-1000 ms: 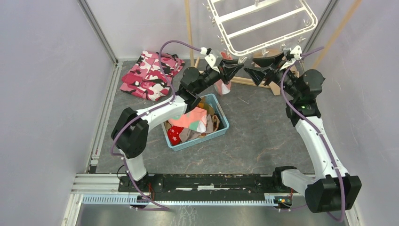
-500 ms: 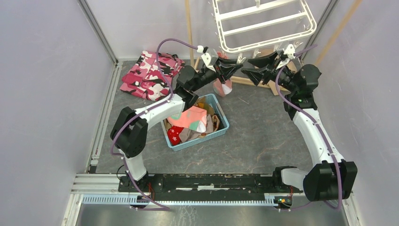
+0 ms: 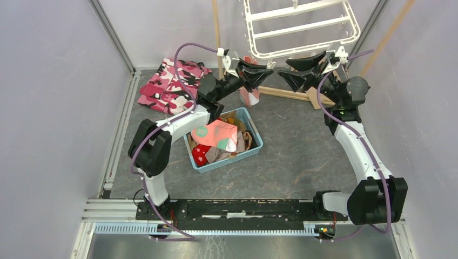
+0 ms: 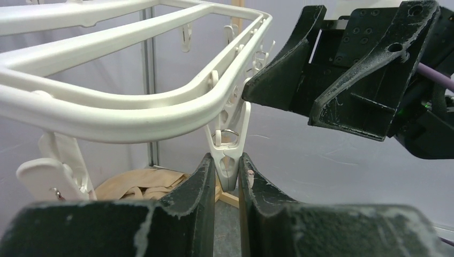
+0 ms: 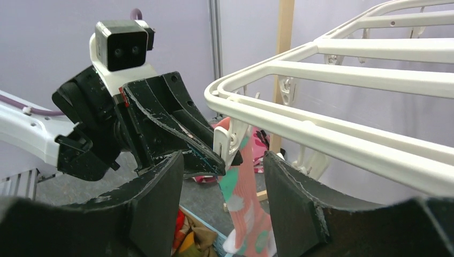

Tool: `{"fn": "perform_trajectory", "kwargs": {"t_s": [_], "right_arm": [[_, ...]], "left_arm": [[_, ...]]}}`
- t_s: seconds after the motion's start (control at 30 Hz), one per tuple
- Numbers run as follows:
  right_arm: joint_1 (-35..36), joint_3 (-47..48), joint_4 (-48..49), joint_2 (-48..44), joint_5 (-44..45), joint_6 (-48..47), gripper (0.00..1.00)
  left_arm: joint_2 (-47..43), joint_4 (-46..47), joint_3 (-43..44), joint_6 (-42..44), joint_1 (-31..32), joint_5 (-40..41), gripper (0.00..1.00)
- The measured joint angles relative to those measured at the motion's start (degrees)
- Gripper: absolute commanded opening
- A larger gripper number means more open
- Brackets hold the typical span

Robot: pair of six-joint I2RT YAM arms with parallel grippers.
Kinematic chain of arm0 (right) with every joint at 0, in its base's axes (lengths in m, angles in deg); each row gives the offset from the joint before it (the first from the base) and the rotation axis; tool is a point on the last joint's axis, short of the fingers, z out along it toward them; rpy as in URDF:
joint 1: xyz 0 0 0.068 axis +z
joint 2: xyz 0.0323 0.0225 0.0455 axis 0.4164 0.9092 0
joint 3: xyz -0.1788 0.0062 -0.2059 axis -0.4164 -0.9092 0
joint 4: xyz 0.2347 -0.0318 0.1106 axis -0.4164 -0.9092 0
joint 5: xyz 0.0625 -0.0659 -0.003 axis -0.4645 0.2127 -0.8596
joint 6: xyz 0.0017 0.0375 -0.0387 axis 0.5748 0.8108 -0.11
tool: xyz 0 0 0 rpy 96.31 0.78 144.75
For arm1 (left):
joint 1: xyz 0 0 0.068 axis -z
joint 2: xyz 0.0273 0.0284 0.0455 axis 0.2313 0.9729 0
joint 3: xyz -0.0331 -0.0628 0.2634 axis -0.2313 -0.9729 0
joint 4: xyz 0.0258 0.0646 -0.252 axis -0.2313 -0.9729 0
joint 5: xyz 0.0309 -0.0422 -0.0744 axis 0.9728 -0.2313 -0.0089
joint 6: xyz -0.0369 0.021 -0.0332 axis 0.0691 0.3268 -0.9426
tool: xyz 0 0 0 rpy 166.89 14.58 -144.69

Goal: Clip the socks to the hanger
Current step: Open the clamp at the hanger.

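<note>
The white hanger (image 3: 300, 27) hangs at the back. My left gripper (image 3: 270, 69) is shut on one of its dangling clip pegs (image 4: 227, 160) at the near rim; the peg sits pinched between both fingers in the left wrist view. A salmon-pink sock with teal and white patches (image 3: 249, 96) hangs down from another peg, behind the left gripper. My right gripper (image 3: 285, 70) is open, facing the left one, its jaws empty. More socks (image 3: 219, 135) lie in the blue basket (image 3: 258, 144).
A pink camouflage garment (image 3: 173, 83) lies at the back left. The wooden pole stand (image 3: 217, 32) and its base (image 3: 291, 93) stand under the hanger. A tan cloth (image 4: 139, 184) lies behind. Metal posts and walls close in both sides.
Both grippers have moved up and a little to the left. The hanger has swung and now hangs squarer, with the sock following the left gripper.
</note>
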Motion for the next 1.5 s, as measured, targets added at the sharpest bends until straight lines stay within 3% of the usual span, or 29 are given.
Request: {"fn": "perform_trajectory", "kwargs": {"t_s": [0.33, 0.63, 1.5], "right_arm": [[1.3, -0.3, 7.3, 3.9, 1.0, 7.0, 0.64], [4.0, -0.4, 10.7, 4.4, 2.1, 8.1, 0.69], [7.5, 0.0, 18.8, 11.4, 6.3, 13.3, 0.7]], "left_arm": [[0.9, 4.5, 0.1, -6.6, -2.5, -3.3, 0.02], [1.2, 7.2, 0.2, -10.1, -3.7, -7.2, 0.02], [3.5, 11.3, 1.6, -16.8, -4.2, -10.5, 0.02]]}}
